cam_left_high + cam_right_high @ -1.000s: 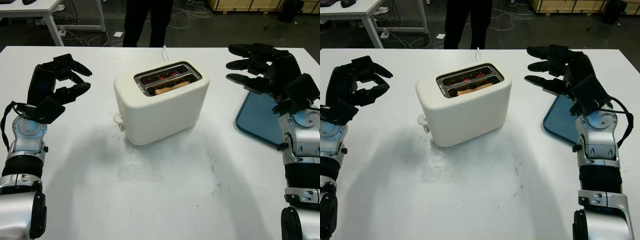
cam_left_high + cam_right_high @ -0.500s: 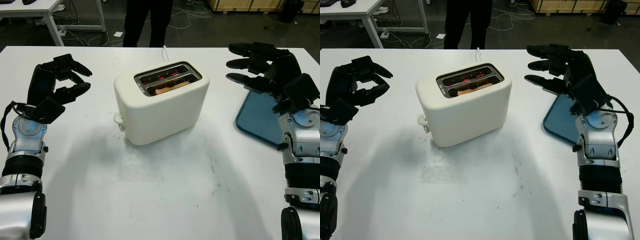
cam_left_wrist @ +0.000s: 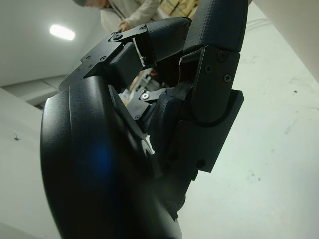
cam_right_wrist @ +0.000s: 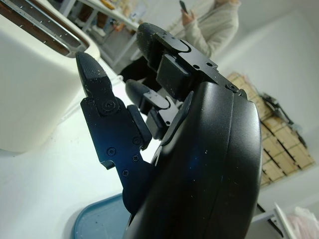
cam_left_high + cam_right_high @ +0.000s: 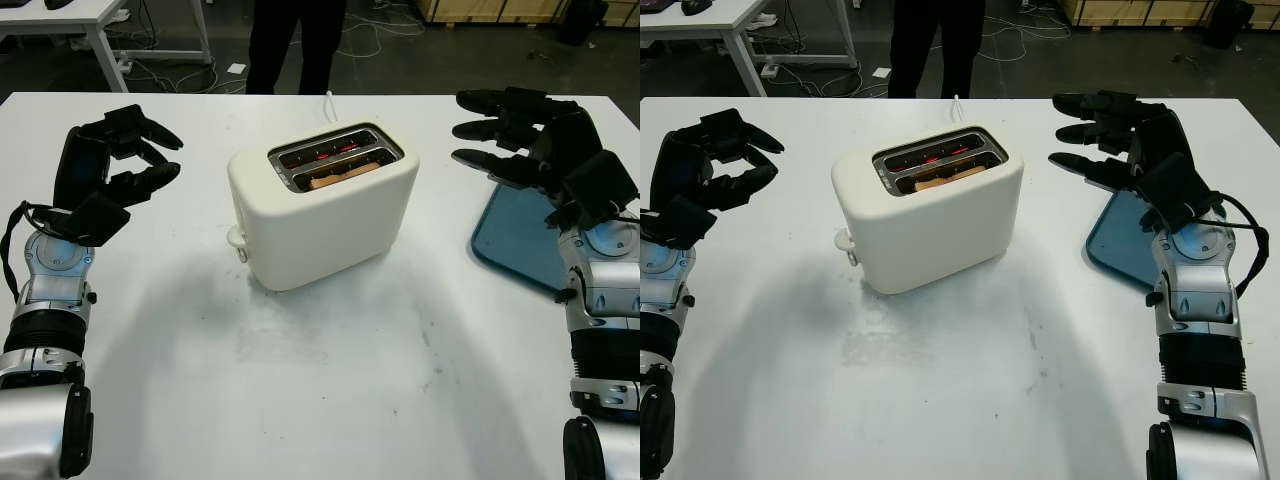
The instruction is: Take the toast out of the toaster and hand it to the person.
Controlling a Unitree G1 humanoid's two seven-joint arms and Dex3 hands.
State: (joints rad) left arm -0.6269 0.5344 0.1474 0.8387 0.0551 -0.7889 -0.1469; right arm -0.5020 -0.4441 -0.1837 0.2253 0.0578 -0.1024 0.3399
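Left eye view: a cream toaster (image 5: 322,205) stands mid-table on the white table (image 5: 330,400), with the toast (image 5: 340,174) sunk in the nearer slot and the farther slot glowing red; the left hand (image 5: 105,170) hangs above the table well to the toaster's left, its fingers curled loosely inward around nothing; the right hand (image 5: 530,140) is held up to the toaster's right over the far edge of a blue tray (image 5: 520,235), fingers stretched out toward the toaster and holding nothing; a person (image 5: 296,40) in dark trousers stands at the far edge. Right eye view: the same layout, each hand apart from the toaster. Left wrist view: the bent black fingers (image 3: 209,74) against bare tabletop, nothing between them. Right wrist view: extended fingers (image 4: 107,119) point at the toaster's wall, not touching it; the same person, in a pale top (image 4: 212,25), shows behind. Progress, as judged: nothing yet done; reaching in, gripping the slice, lifting it and passing it across all remain.
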